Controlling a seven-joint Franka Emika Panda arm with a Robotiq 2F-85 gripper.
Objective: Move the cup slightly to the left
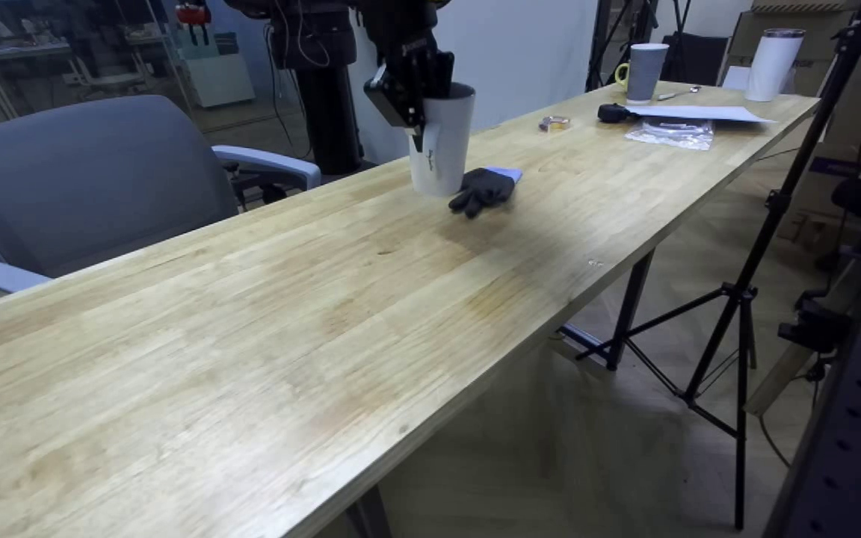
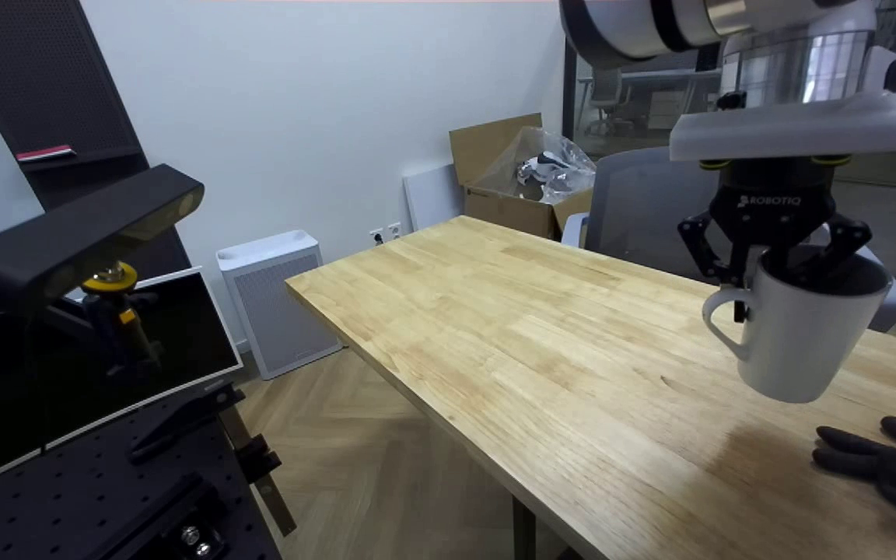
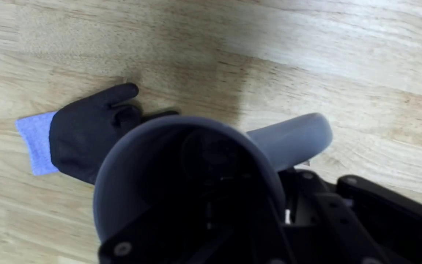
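Note:
The cup is a white mug with a dark inside and a handle. It shows in both exterior views (image 1: 443, 149) (image 2: 810, 334) and in the wrist view (image 3: 123, 176). My gripper (image 2: 763, 288) is shut on the cup's wall, with one finger inside the mug and the other outside beside the handle; it also shows in an exterior view (image 1: 427, 119) and in the wrist view (image 3: 269, 190). The inner fingertip is hidden in the dark inside. The cup is slightly tilted and appears raised a little above the wooden table (image 1: 251, 336), with a shadow apart from its base.
A black glove with a blue cuff (image 1: 484, 190) lies on the table close beside the cup, also in the wrist view (image 3: 82, 139). A grey cup (image 1: 646, 73), a white tumbler (image 1: 774, 66) and papers (image 1: 699, 113) are at the table's far end. A chair (image 1: 94, 179) stands behind.

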